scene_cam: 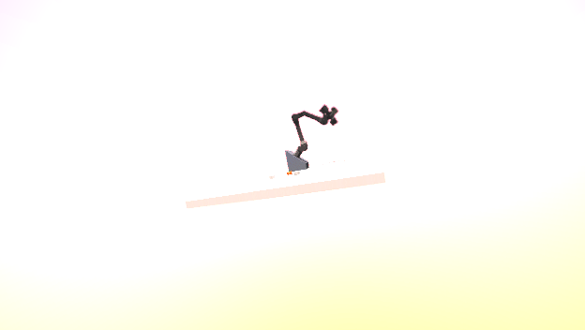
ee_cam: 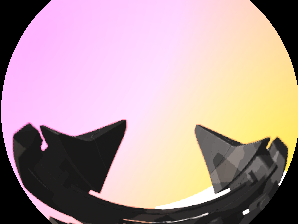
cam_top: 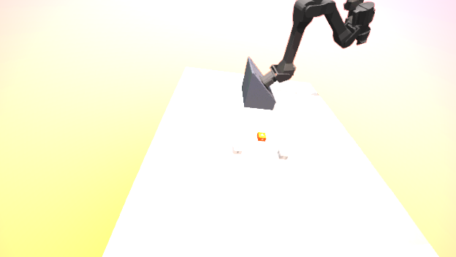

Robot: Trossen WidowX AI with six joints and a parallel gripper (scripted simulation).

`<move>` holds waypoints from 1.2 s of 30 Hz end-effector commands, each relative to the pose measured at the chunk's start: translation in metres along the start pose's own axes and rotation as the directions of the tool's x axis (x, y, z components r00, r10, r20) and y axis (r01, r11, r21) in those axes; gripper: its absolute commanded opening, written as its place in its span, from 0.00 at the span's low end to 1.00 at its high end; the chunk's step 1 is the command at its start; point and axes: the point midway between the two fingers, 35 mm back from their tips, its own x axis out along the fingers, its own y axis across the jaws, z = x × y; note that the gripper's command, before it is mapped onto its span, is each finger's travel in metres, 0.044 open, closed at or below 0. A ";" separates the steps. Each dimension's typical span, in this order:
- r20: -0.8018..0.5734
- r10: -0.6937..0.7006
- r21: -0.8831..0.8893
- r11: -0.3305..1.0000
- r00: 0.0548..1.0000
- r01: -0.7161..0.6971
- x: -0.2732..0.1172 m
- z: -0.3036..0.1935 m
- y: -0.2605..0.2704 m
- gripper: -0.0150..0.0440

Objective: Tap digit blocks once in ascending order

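An orange block (cam_top: pixel 261 136) (scene_cam: pixel 289 173) lies on the white table (cam_top: pixel 256 212) (scene_cam: pixel 286 189), in front of the arm's base in the top view. A pale block (cam_top: pixel 237 150) lies to its left and nearer that camera. Another pale block (cam_top: pixel 283 155) lies to its right, also nearer. The pale blocks are washed out against the table, and I cannot read any digit. My gripper (ee_cam: pixel 160 124) (cam_top: pixel 361 22) (scene_cam: pixel 330 115) is open and empty, high up and far from all the blocks. The wrist view shows no block.
The grey wedge-shaped base (cam_top: pixel 257 91) (scene_cam: pixel 296 162) stands behind the blocks in the top view. The dark arm (cam_top: pixel 295 41) (scene_cam: pixel 299 128) rises from it and bends over to the right. Faint small marks show near the table's far right edge.
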 end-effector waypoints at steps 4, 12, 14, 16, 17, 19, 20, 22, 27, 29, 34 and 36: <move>0.084 -0.112 -0.001 0.994 0.990 0.112 -0.010 0.018 -0.035 0.93; 0.252 -0.419 0.087 0.908 0.872 0.411 -0.071 0.067 -0.136 0.93; 0.286 -0.494 0.116 0.868 0.821 0.482 -0.094 0.075 -0.159 0.93; 0.315 -0.567 0.149 0.822 0.761 0.550 -0.121 0.081 -0.181 0.93; 0.328 -0.602 0.166 0.796 0.728 0.582 -0.135 0.084 -0.191 0.93; 0.349 -0.668 0.203 0.738 0.657 0.643 -0.166 0.087 -0.209 0.93; 0.358 -0.700 0.222 0.707 0.619 0.671 -0.182 0.087 -0.217 0.93; 0.369 -0.758 0.263 0.640 0.538 0.722 -0.216 0.087 -0.232 0.93; 0.368 -0.873 0.369 0.452 0.319 0.812 -0.305 0.074 -0.254 0.93; 0.356 -0.906 0.411 0.373 0.230 0.832 -0.341 0.065 -0.258 0.93; 0.297 -0.955 0.512 0.173 0.016 0.841 -0.427 0.032 -0.254 0.93; 0.263 -0.963 0.549 0.094 -0.065 0.830 -0.460 0.015 -0.248 0.93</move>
